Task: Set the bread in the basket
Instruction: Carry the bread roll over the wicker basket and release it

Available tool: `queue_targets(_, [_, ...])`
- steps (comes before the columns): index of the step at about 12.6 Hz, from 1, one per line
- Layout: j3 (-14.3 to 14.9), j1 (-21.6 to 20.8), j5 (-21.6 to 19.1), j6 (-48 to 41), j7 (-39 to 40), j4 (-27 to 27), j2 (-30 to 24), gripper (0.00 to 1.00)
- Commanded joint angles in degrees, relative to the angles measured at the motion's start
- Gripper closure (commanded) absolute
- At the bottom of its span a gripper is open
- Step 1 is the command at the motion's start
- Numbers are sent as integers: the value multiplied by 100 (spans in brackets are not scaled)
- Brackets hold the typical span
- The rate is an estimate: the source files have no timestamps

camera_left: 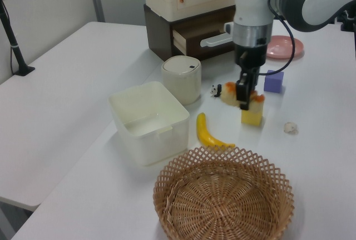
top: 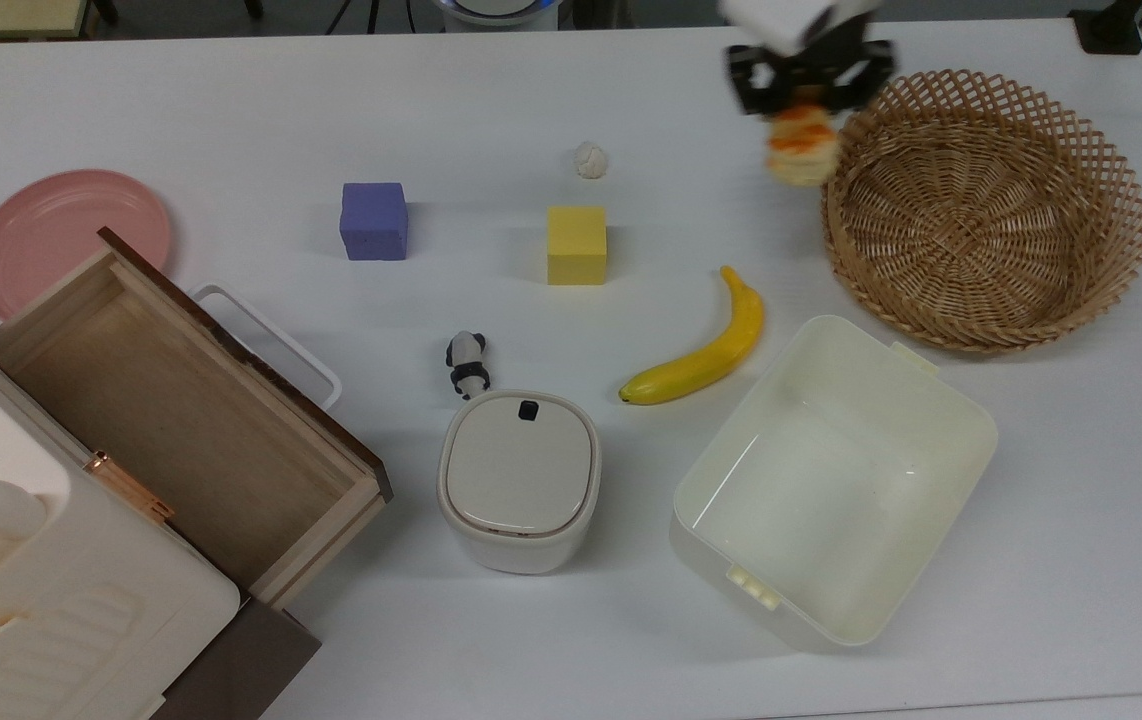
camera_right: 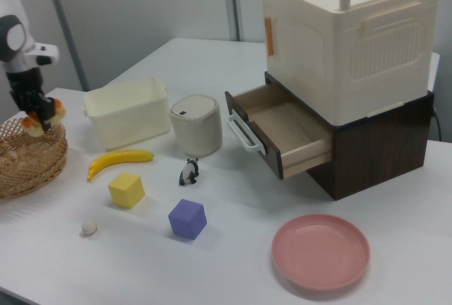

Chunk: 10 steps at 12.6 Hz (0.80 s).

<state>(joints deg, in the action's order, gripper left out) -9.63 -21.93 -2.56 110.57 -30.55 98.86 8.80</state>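
Observation:
My gripper [top: 803,100] is shut on the bread [top: 801,148], a small pale-yellow loaf with orange patches, and holds it in the air. In the top view the bread hangs just off the left rim of the round wicker basket [top: 981,215], which has nothing in it. The left view shows the gripper [camera_left: 243,100] high above the table with the bread [camera_left: 229,96] sticking out on both sides of the dark fingers, well behind the basket [camera_left: 222,198]. In the right view the bread [camera_right: 45,117] hangs at the basket's [camera_right: 28,157] far edge, under the gripper [camera_right: 34,107].
A banana [top: 701,350] and a cream tub [top: 831,480] lie near the basket. A yellow cube [top: 576,245], a purple cube [top: 373,220], a small white ball [top: 590,160], a toy panda [top: 467,362], a lidded bin [top: 519,480], an open drawer [top: 181,410] and a pink plate [top: 66,235] stand further to the top view's left.

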Motion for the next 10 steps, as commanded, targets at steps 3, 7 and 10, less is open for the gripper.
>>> queue_targets(3, [136,-1207,247,-53,-1118,-1378,1545,26])
queue_targets(7, [67,-1200,379,-52,-1427,-1378,1451,0])
queue_targets(10, [-205,-465,590,-989,-1000,-1326,757,0])
